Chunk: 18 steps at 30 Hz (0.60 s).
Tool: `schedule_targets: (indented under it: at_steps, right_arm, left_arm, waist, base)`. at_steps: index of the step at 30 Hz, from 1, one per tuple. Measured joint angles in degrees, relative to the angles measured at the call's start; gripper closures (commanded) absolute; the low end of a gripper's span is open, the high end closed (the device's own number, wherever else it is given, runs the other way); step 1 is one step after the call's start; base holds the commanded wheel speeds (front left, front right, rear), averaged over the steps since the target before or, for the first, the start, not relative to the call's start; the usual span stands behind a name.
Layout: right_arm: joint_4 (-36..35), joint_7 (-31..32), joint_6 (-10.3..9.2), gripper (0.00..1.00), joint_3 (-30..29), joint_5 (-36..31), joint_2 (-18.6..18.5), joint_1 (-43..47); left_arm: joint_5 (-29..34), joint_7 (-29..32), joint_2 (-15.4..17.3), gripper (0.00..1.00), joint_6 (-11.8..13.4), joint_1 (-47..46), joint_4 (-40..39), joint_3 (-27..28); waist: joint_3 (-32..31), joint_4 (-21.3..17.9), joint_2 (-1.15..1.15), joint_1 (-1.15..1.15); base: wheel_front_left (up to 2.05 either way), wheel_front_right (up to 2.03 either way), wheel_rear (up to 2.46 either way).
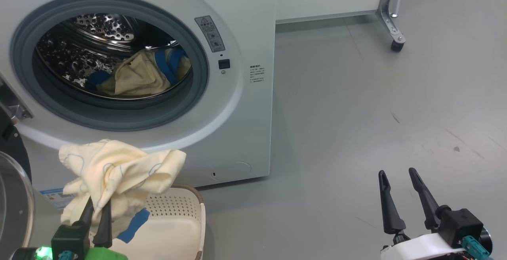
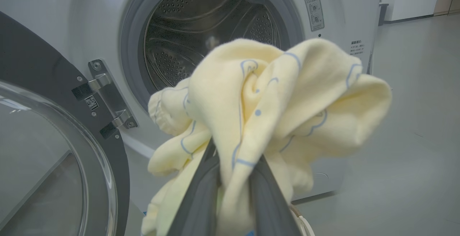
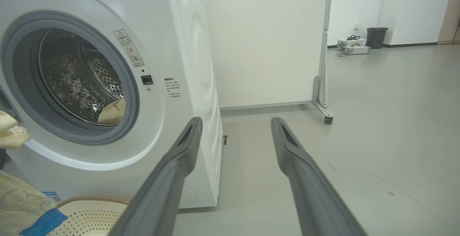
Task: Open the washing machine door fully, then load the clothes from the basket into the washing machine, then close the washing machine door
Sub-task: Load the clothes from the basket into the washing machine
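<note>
Left gripper (image 1: 98,211), clenched on the clothes (image 1: 119,169), hangs just below the washing machine (image 1: 245,105), whose open mouth lies up and ahead; right gripper (image 1: 396,171), splayed and empty, stands farther off.

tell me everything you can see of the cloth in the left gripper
The cloth is soft pale yellow fabric with thin blue line drawings and a bright blue part low down. Bunched and crumpled, it is pinched between the left gripper's two dark fingers, held above the basket in front of the washing machine, below its opening. Its tail hangs toward the basket; contact there is unclear.
</note>
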Motion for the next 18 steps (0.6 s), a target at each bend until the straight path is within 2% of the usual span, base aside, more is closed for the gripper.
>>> schedule_targets:
  at_steps: [18]
  right_arm:
    - [-1.43, -0.01, -0.51, 0.0, 0.53, 0.01, 0.33, 1.29]
  left_arm:
    - [-0.57, 1.07, 0.02, 1.0, 0.57, 2.63, -3.04, -0.16]
  waist:
    - [-0.15, 0.81, 0.0, 0.0]
  base:
    - [0.0, 0.0, 0.0]
